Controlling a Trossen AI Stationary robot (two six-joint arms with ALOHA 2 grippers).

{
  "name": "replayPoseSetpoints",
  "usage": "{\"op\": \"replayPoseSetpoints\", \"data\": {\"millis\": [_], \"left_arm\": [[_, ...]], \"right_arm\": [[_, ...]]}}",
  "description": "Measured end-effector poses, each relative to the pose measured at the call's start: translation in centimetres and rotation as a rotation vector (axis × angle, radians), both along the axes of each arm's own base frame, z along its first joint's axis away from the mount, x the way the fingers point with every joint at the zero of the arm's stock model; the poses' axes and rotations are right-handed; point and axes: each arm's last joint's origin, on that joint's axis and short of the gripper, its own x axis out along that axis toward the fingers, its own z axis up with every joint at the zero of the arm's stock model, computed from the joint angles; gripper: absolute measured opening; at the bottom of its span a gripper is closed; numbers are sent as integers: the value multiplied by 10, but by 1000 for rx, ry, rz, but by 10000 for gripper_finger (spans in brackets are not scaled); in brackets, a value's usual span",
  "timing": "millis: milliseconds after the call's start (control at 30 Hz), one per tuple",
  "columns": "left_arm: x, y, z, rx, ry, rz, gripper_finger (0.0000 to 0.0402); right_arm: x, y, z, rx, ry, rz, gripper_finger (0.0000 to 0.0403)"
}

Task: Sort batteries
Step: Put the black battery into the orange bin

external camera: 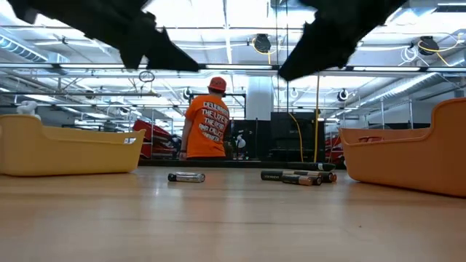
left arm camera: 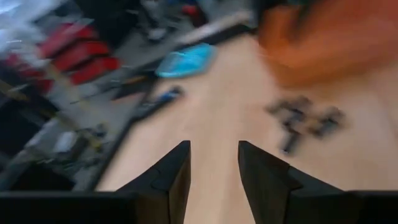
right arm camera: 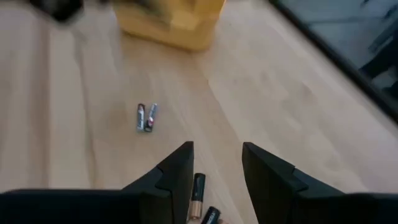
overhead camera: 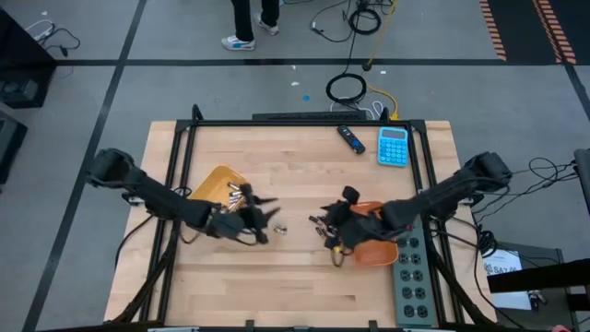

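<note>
A wooden table point(overhead camera: 295, 277) carries two trays, yellow point(overhead camera: 214, 181) and orange point(overhead camera: 376, 251). Both grippers, left point(left arm camera: 213, 163) and right point(right arm camera: 217, 163), hover released. Two batteries point(right arm camera: 146, 117) lie mid-table, a cluster point(external camera: 298, 177) near orange.

Two small batteries point(right arm camera: 146, 117) lie side by side, touching, on bare wood at mid-table. A dark cluster of batteries point(overhead camera: 324, 224) lies flat beside the orange tray. Several silver batteries point(overhead camera: 236, 194) rest in the yellow tray.
</note>
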Motion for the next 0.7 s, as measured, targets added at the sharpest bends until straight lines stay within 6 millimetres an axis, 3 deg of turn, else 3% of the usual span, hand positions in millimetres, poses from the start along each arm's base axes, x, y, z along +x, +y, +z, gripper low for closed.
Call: {"op": "replayPoseSetpoints", "data": {"millis": [167, 400, 700], "left_arm": [[-26, 16, 9, 35, -98, 200, 139], [-39, 26, -4, 50, -81, 296, 138], [-38, 28, -7, 12, -70, 251, 138]], "right_arm": [[34, -15, -14, 102, 97, 58, 130], [70, -35, -27, 156, 319, 90, 130], [85, -61, -59, 225, 479, 85, 130]]}}
